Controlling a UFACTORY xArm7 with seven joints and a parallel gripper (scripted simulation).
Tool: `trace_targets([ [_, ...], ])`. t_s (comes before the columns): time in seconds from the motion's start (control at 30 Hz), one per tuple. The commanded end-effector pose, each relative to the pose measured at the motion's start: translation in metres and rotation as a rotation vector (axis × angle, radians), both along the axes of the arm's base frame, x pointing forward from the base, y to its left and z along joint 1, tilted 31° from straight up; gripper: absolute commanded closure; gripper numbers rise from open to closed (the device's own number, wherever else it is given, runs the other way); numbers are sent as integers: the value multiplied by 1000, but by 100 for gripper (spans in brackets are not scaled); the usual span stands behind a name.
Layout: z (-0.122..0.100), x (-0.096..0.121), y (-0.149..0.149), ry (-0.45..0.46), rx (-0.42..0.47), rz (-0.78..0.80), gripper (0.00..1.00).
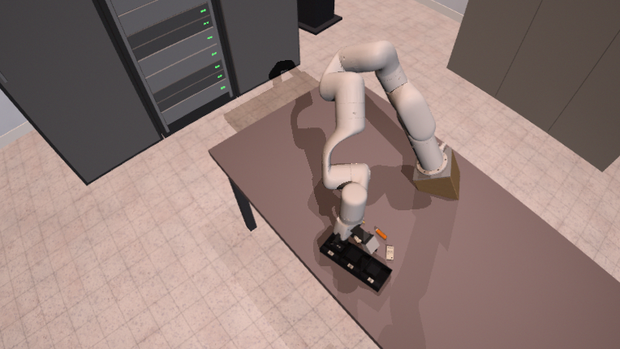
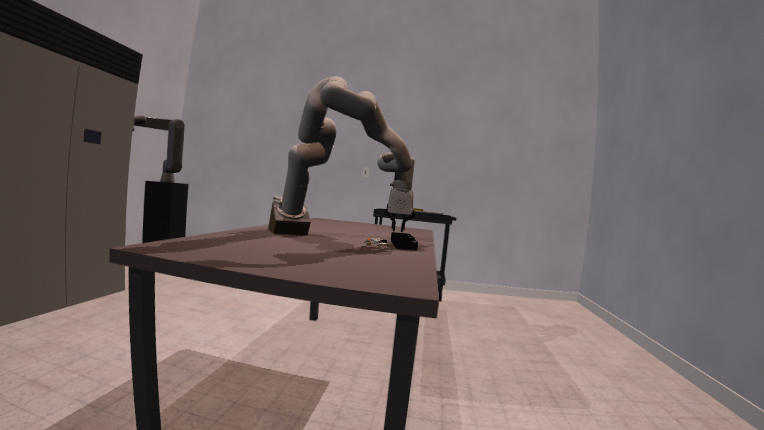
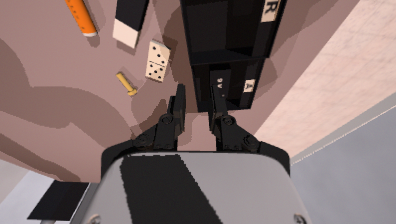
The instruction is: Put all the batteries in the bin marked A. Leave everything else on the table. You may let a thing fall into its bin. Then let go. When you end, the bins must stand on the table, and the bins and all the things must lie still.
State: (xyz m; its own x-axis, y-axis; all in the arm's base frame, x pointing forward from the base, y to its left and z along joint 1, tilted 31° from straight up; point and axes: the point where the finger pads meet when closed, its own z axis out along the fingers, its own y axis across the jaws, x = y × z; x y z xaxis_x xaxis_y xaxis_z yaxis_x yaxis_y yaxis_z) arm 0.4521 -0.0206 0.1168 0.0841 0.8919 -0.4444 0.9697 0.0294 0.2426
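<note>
- Gripper [image 3: 197, 102]: I see it hanging over the near end of the bin row, fingers partly spread with nothing between them.
- 9V battery [image 3: 218, 85]: lies inside the end compartment, just past the fingertips and apart from them.
- Bin A [image 3: 249, 86]: black, end compartment of the bin row [image 1: 381, 282], standing on the table [image 1: 498, 260] near its edge.
- Bin R [image 3: 270, 7]: farther along the same row; I cannot make out its contents.
- Domino [image 3: 156, 61]: on the table, just beside the bins.
- Yellow bolt [image 3: 126, 84]: near the domino.
- Orange marker [image 3: 81, 16]: farther out.
- Black block with a white end [image 3: 129, 20]: between marker and bins.
</note>
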Motion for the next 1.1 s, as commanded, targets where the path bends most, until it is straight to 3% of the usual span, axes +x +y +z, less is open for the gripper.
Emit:
trace_targets([
  [0.0,-9,-27,15,-25,1,-12,72],
  [0.1,-18,-48,25,-25,1,-13,72],
  [0.17,-18,-48,25,-25,1,-13,72],
  [0.5,-49,-120,60,-25,2,-13,72],
  [1.07,-48,-119,60,-25,2,-13,72],
])
